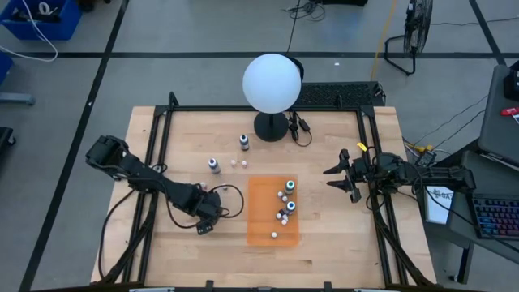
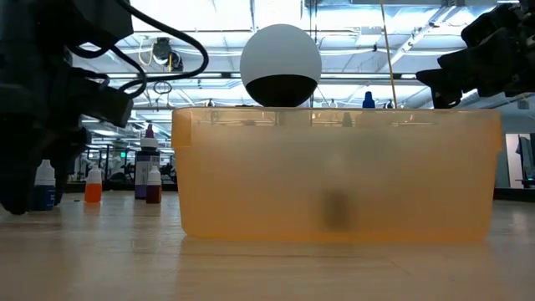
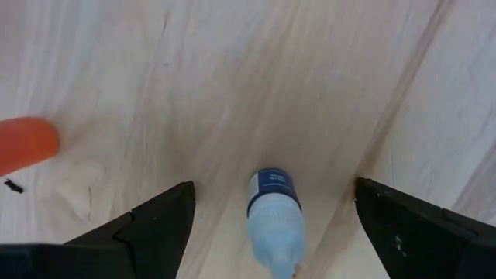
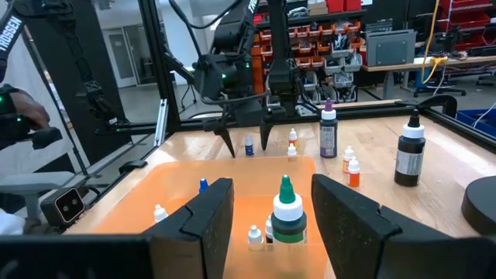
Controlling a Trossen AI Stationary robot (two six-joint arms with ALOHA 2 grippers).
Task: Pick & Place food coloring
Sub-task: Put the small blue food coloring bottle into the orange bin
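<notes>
From above, your left arm folds in from 9 o'clock, elbow bent, and its left gripper (image 1: 206, 221) points down at the wooden table (image 1: 340, 251) just left of the orange bin (image 1: 261, 212). Your right arm reaches in from 3 o'clock, and the right gripper (image 1: 336, 177) hangs spread just right of the bin. Inside the bin lie several food coloring bottles (image 1: 285, 204). At 10 to 11 o'clock of the bin, near the white globe lamp (image 1: 272, 83), stand two dark bottles (image 1: 214, 165) with tiny whitish ones between them.

At table height you see what the overhead hides: the bin's translucent wall and, at 9 o'clock, an orange-filled dropper bottle (image 2: 93, 187) beside a purple-capped bottle (image 2: 149, 171). Both arms loom dark at the upper corners.

Your left wrist camera shows the left gripper's fingers (image 3: 159, 221) wide apart, straddling a small blue-labelled dropper bottle (image 3: 273, 218) standing on the wood, touching neither finger.

Your right wrist camera looks across the bin: the right gripper's fingers (image 4: 203, 219) stand open and empty, with a green-topped bottle (image 4: 287, 213) upright in the bin beyond them. Farther off, the left gripper hangs over a small blue bottle (image 4: 248, 145).
</notes>
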